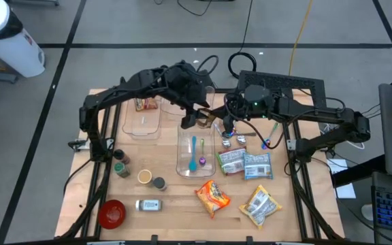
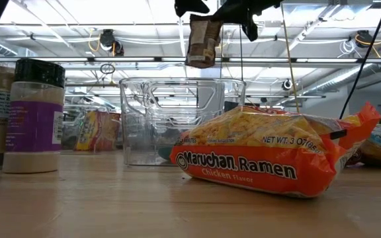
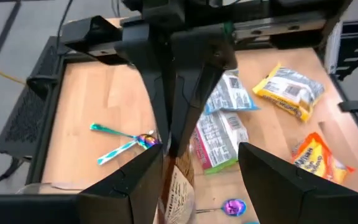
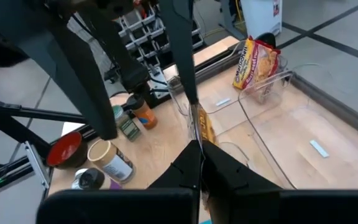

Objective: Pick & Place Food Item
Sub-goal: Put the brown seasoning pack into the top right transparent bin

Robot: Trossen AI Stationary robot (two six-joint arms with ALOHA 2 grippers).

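brown packet [image 2: 202, 41] hangs in the right claw [image 1: 190, 117], pinched by its top above the clear bin [image 1: 196, 151] on the surface – left claw [image 1: 227, 126] part open just beside, empty – thin grip, so a swing could drop it outside the bin.

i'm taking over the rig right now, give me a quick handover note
Left hand: part open around a brown packet, in the air above the clear bin.
Right hand: shut, pinching the same packet's edge.
Clear bin holds two spoons; a second bin holds a noodle pack.
Done: packet lifted.
Left: place the packet; ramen and other packs still on the table.
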